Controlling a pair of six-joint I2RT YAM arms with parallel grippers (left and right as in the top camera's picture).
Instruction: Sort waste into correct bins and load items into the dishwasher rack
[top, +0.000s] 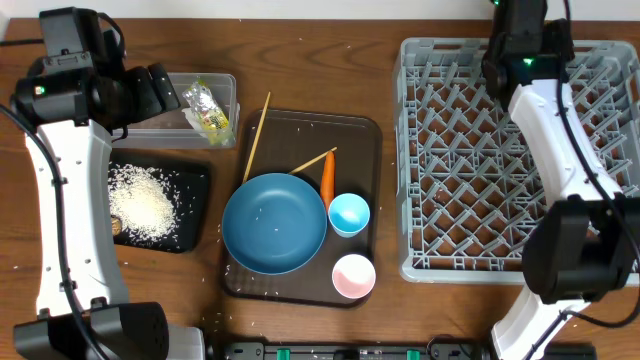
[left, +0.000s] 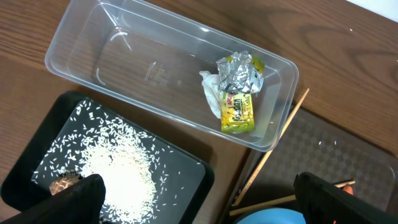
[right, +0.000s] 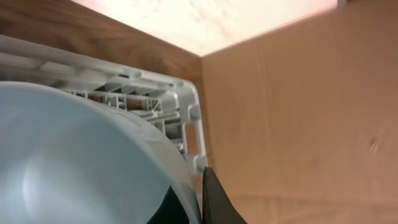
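Near, on the textured brown serving tray (top: 355, 135), sit a glossy pink cup (top: 353, 276), a round dark blue plate (top: 274, 223) and a tapered orange carrot (top: 327, 177). To the left, grainy white rice (left: 118, 168) is heaped on the matte black tray (left: 183, 180). The left gripper (left: 205, 202) hangs above, spread wide and empty. Beyond, a crinkled foil wrapper (left: 239, 93) lies in the clear tub (left: 81, 43). At the far edge of the lattice rack (top: 470, 200), the right gripper (right: 200, 202) pinches the smooth light blue bowl (right: 74, 162) (rim only).

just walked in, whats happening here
Two robot arms are tidying up. The left claw hangs open above the clear tub, where a wrapper and paper wad lie. The right claw grips a blue bowl at the rack's corner. Rice is in the black tray; plate, carrot and cups wait on the brown tray.
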